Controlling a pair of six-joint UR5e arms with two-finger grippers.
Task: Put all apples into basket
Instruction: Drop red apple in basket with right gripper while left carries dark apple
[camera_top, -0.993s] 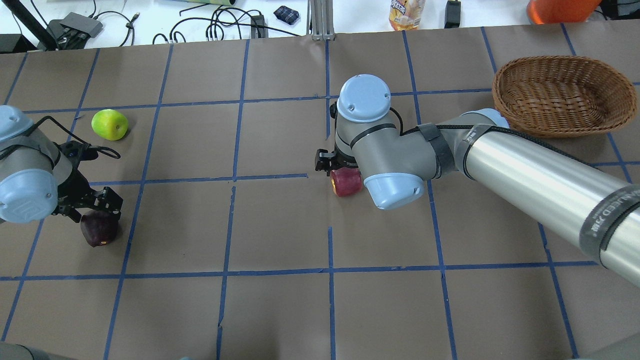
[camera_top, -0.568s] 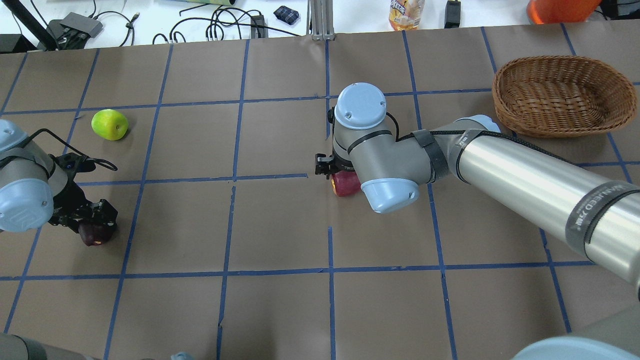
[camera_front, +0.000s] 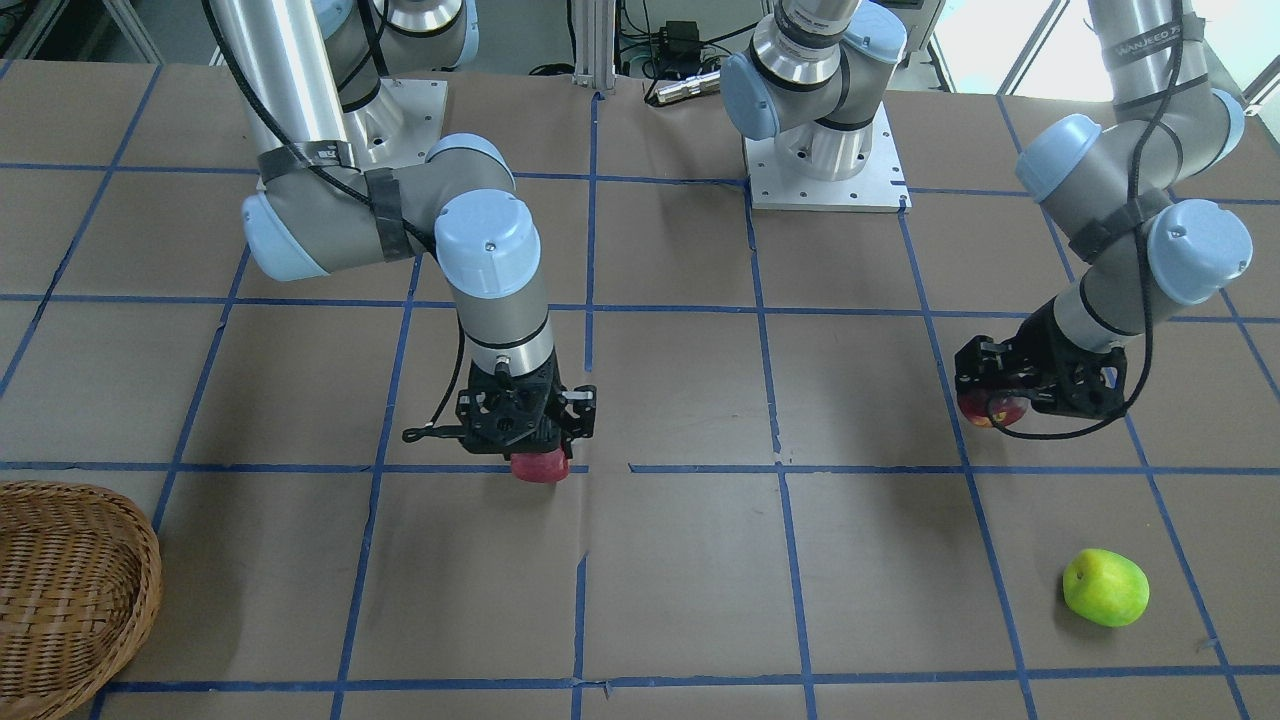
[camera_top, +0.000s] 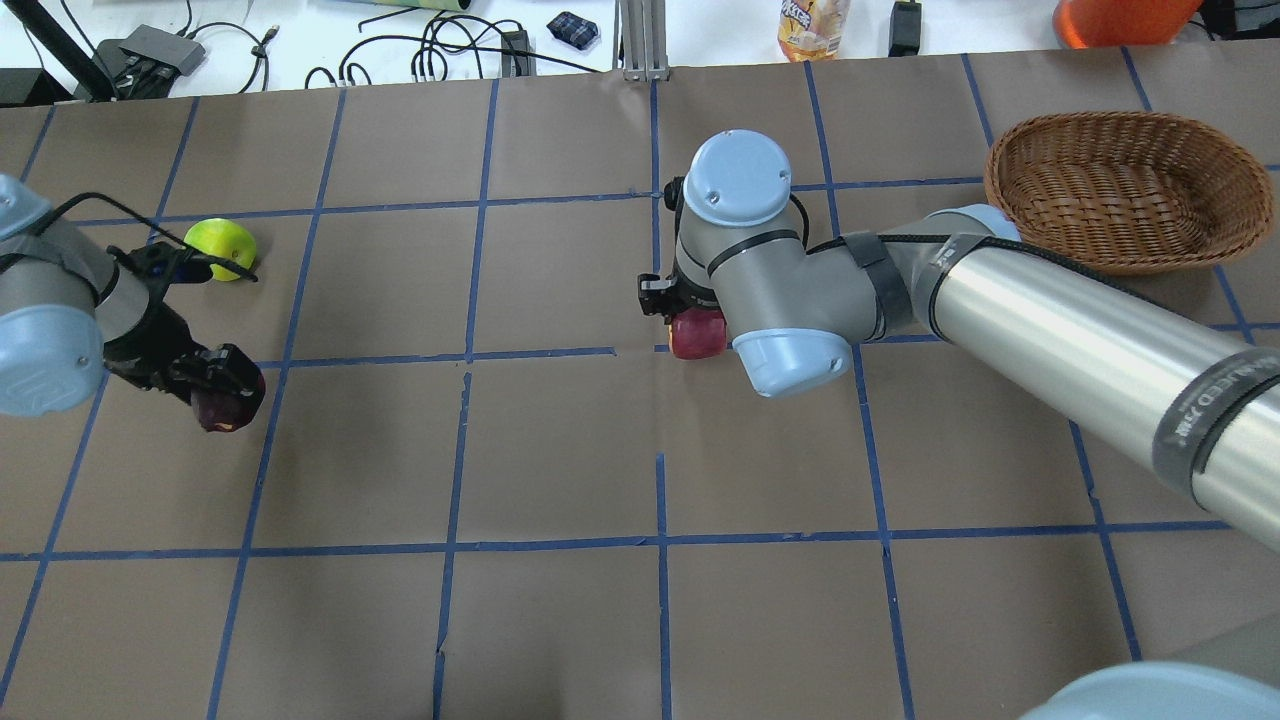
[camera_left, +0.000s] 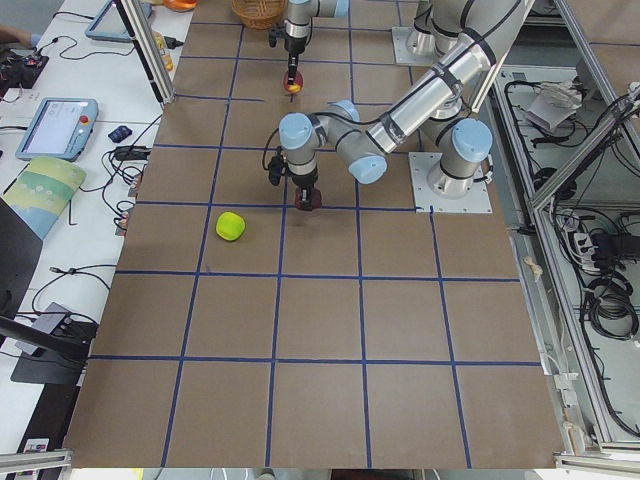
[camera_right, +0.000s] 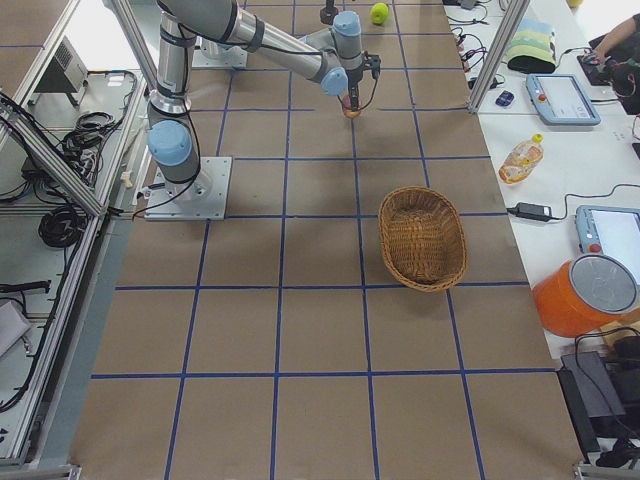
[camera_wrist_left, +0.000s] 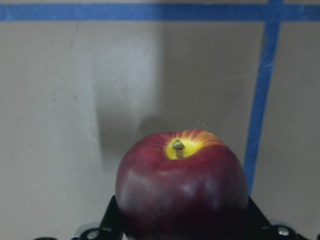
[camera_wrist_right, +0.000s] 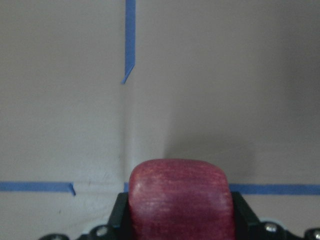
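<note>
My left gripper (camera_top: 222, 388) is shut on the dark maroon apple (camera_top: 221, 410) with a yellow patch (camera_wrist_left: 182, 189) and holds it above the table; it shows at the front view's right (camera_front: 992, 410). My right gripper (camera_top: 685, 318) is shut on the red streaky apple (camera_top: 695, 334), lifted off the table near the centre (camera_front: 540, 466) (camera_wrist_right: 181, 200). The lime green apple (camera_top: 222, 247) lies on the table at the far left, partly behind my left arm (camera_front: 1105, 587). The wicker basket (camera_top: 1120, 190) stands empty at the far right (camera_front: 70, 580).
The brown table has blue tape grid lines. Cables, a snack bag (camera_top: 812, 27) and an orange container (camera_top: 1115, 18) lie beyond the far edge. My right forearm (camera_top: 1080, 330) stretches across the right half, just in front of the basket.
Both grippers have closed on their apples. The left one moved away, toward the green apple; the right one moved the red apple slightly away from me.
</note>
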